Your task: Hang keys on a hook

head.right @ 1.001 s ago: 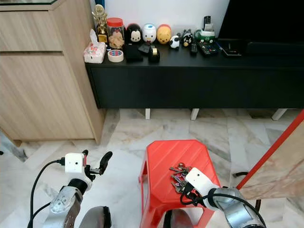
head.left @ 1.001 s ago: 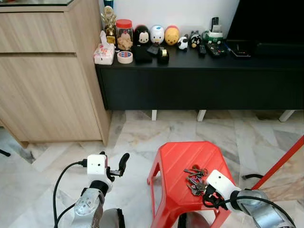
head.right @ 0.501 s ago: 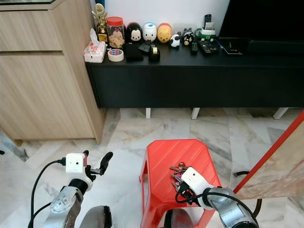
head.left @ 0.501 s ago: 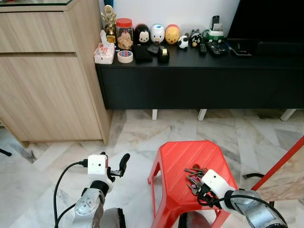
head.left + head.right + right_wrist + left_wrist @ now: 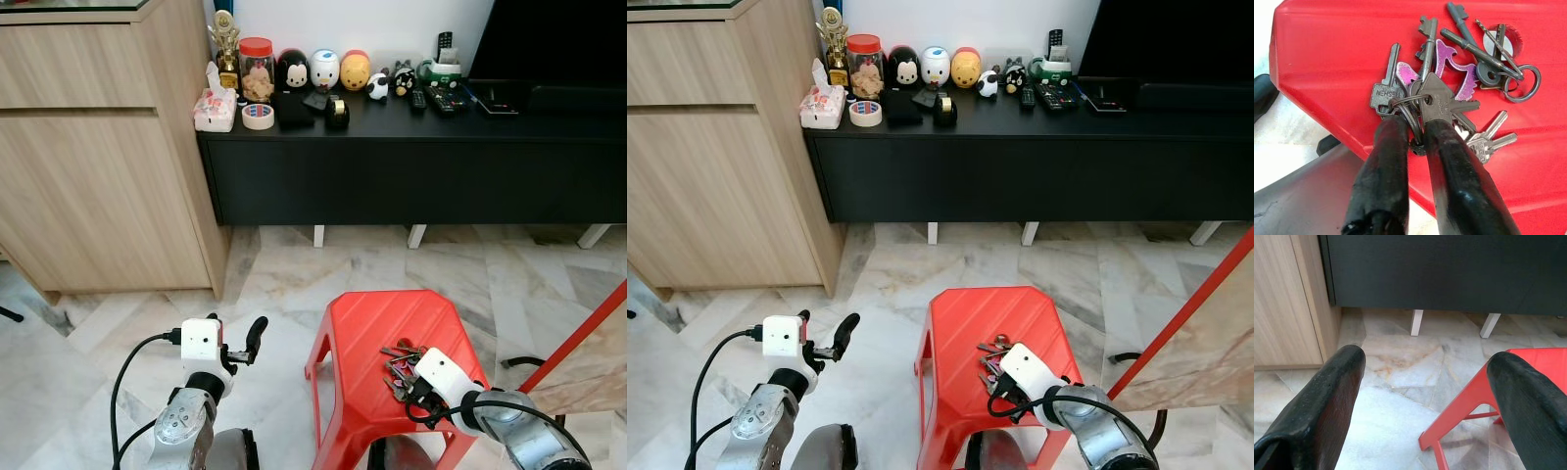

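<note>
Keys (image 5: 1449, 103) lie in a loose bunch on the red stool (image 5: 367, 338), spread out just beyond your right gripper (image 5: 1415, 142). Its jaws are nearly closed, pinched on the dark wire ring that ties the bunch together; whether the ring is truly held or only nudged you cannot tell yet. Most keys fan away ahead of the jaws, with a purple tag among them and a second, larger ring at the far edge of the bunch.

Close fully before you lift. The ring is thin, so it can slip out sideways; squeeze until the fingers (image 5: 1386, 161) meet firmly on it. Then raise slowly and straight up, and watch that the whole bunch swings free of the stool instead of dragging. No hook is in sight from here, so expect to turn and search once the keys hang clear.

Your left gripper (image 5: 1425, 382) hangs wide open beside the stool, holding nothing, with floor between its jaws.

Compared with a second ago, the right gripper has slid further in over the bunch and now covers more of it in the head views; over the last half second it has barely shifted. The left arm has stayed put.
</note>
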`<state>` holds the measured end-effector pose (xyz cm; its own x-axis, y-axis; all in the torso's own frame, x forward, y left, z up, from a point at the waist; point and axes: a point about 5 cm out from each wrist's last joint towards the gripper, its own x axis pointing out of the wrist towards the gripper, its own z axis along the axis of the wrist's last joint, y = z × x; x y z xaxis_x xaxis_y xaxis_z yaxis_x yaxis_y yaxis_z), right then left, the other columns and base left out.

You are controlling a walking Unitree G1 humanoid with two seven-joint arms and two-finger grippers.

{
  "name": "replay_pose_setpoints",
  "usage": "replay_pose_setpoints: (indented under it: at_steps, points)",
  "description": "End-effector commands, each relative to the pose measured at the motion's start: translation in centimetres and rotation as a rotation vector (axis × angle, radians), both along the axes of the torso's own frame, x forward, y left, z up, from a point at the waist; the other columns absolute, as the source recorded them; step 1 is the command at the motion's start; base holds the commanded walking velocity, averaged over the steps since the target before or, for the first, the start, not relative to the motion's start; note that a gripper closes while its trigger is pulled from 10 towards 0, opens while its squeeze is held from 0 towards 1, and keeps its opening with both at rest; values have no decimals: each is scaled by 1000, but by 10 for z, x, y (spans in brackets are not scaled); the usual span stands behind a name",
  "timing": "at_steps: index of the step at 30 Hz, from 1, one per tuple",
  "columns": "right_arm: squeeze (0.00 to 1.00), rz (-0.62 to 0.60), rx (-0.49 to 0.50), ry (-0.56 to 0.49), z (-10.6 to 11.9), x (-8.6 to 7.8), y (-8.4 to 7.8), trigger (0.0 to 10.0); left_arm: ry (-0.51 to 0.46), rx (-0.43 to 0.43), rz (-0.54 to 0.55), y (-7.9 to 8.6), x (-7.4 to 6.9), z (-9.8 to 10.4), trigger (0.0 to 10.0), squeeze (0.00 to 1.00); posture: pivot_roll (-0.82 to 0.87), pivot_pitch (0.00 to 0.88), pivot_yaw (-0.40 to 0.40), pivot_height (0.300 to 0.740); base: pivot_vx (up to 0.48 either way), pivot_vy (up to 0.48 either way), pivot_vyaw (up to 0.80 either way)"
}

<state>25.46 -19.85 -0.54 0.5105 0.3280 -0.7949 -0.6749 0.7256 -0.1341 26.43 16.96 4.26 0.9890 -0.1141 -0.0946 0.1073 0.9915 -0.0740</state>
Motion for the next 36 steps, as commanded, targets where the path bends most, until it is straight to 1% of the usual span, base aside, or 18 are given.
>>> replay_pose_setpoints:
  at_steps: [1, 8, 14, 18, 19, 21, 23, 26, 27, 29, 30, 31, 32, 33, 36]
  points:
    - [0, 13, 2, 4, 0, 0, 2, 0, 2, 3, -10, -2, 0, 0, 10000, 0, 0, 44, -59, 601, 0, 0, 0]
    - [0, 27, 6, 14, -2, -2, 4, 0, 5, 3, -13, -3, -1, 0, 10000, 0, -1, 44, -59, 601, 0, 0, 0]
    - [0, 37, 21, 20, -4, -5, 9, 0, 7, 5, -15, -3, -1, -1, 10000, 0, -1, 44, -59, 601, 0, 0, 0]
    - [0, -16, 50, -31, 0, 0, 10, 0, 8, 7, -13, -3, -1, -1, 10000, 0, 2, 45, -59, 601, 0, 0, 0]
    - [0, -71, 93, -103, 7, 8, 12, 0, 8, 9, -12, -3, -1, -1, 10000, 0, 2, 45, -59, 601, 0, 0, 0]
    - [0, -118, 131, -149, 12, 13, 12, 0, 8, 10, -12, -2, -1, -1, 10000, 0, 1, 44, -60, 601, 0, 0, 0]
    - [0, -139, 147, -164, 14, 15, 12, 0, 7, 10, -12, -2, -1, -1, 10000, 0, 1, 44, -60, 601, 0, 0, 0]
    - [0, -232, 261, -264, 27, 22, 16, 0, 7, 11, -13, -3, -1, -1, 10000, 0, -2, 43, -61, 601, 0, 0, 0]
    - [0, -232, 261, -264, 27, 22, 16, 0, 7, 11, -13, -3, -1, -1, 10000, 0, -2, 43, -61, 601, 0, 0, 0]
    - [0, -282, 321, -351, 36, 24, 21, 0, 8, 10, -14, -4, -1, -1, 10000, 0, -4, 42, -63, 601, 0, 0, 0]
    - [0, -300, 344, -377, 38, 24, 22, 0, 8, 10, -15, -5, -1, -1, 10000, 0, -2, 42, -64, 601, 0, 0, 0]
    - [0, -300, 344, -377, 38, 24, 22, 0, 8, 10, -15, -5, -1, -1, 10000, 0, -2, 42, -64, 601, 0, 0, 0]
    - [0, -323, 394, -410, 41, 24, 26, 0, 7, 10, -16, -5, -1, -1, 10000, 0, -2, 42, -64, 601, 0, 0, 0]
    - [0, -368, 480, -459, 47, 23, 31, 0, 7, 11, -14, -5, -1, -1, 10000, 0, -3, 42, -66, 601, 0, 0, 0]
    - [0, -479, 706, -496, 61, 24, 35, 0, 6, 13, -11, -5, -1, -2, 10000, 0, -6, 42, -66, 601, 0, 0, 0]
